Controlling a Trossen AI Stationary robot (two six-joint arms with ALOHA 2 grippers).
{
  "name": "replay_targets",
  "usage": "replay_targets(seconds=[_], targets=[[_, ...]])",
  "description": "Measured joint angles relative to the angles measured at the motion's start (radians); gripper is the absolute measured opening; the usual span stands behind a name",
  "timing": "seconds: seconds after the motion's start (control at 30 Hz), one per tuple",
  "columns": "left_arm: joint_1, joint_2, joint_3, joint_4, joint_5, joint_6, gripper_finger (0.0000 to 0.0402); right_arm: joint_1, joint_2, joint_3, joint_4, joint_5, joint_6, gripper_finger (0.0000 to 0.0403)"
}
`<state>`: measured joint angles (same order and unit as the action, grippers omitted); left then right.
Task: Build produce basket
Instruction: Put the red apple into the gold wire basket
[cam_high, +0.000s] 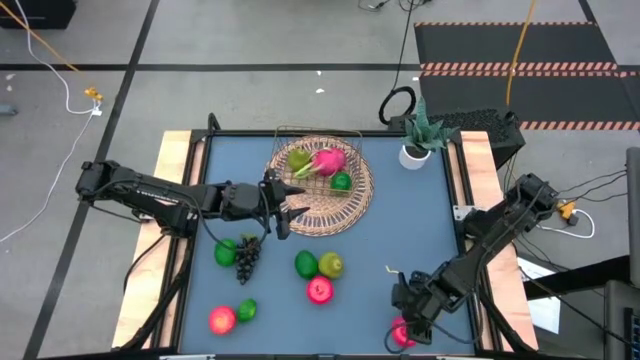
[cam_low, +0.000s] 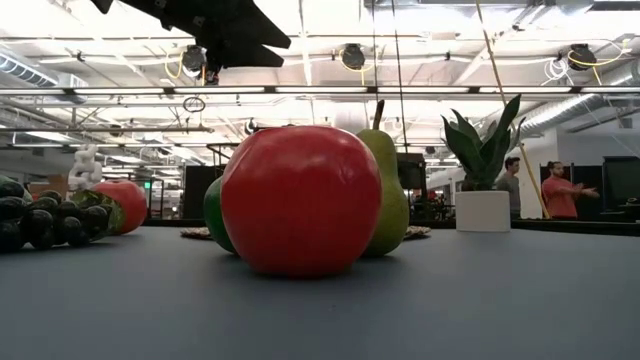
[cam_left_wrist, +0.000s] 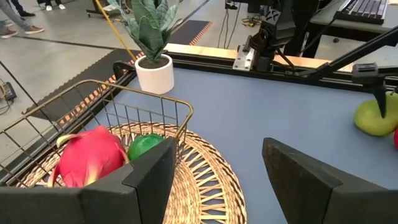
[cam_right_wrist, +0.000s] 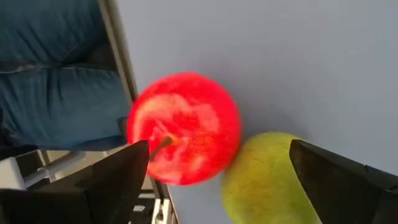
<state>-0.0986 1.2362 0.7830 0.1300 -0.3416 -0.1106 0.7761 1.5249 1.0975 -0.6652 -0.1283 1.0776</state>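
Note:
The gold wire basket (cam_high: 322, 205) stands on a round tan wicker mat at the table's far middle and holds a pink dragon fruit (cam_high: 328, 162), a green fruit (cam_high: 298, 160) and a lime (cam_high: 341, 182). My left gripper (cam_high: 285, 207) is open and empty over the basket's near left rim (cam_left_wrist: 205, 180). My right gripper (cam_high: 405, 322) is open above a red apple (cam_right_wrist: 183, 127) and a green fruit (cam_right_wrist: 270, 180) at the table's near right; its fingers stand on either side of them. More produce lies on the table: grapes (cam_high: 247, 258), limes (cam_high: 225, 252) and apples (cam_high: 319, 290).
A small white pot with a green plant (cam_high: 415, 150) stands at the far right corner, beside the basket. Loose fruits (cam_high: 330, 265) lie across the near left and middle. People stand in the room beyond the table (cam_low: 560, 190).

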Motion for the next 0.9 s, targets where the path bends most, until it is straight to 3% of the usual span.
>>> replay_targets(seconds=[0.27,0.47,0.67,0.8,0.9], targets=[[0.000,0.000,0.000,0.001,0.000,-0.001,0.0244,0.006,0.001,0.136,-0.160,0.136,-0.026,0.0384],[0.000,0.000,0.000,0.002,0.000,-0.004,0.0244,0.018,0.068,0.253,-0.139,0.258,-0.085,0.0384],[-0.002,0.000,0.000,0.002,0.000,-0.019,0.0244,0.018,0.232,0.353,-0.143,0.255,-0.230,0.0384],[-0.003,0.000,0.000,0.001,0.000,-0.030,0.0244,0.018,0.307,0.429,-0.211,0.128,-0.233,0.0384],[-0.004,0.000,0.000,-0.001,0.000,-0.021,0.0244,0.032,0.325,0.486,-0.301,0.101,-0.223,0.0384]])
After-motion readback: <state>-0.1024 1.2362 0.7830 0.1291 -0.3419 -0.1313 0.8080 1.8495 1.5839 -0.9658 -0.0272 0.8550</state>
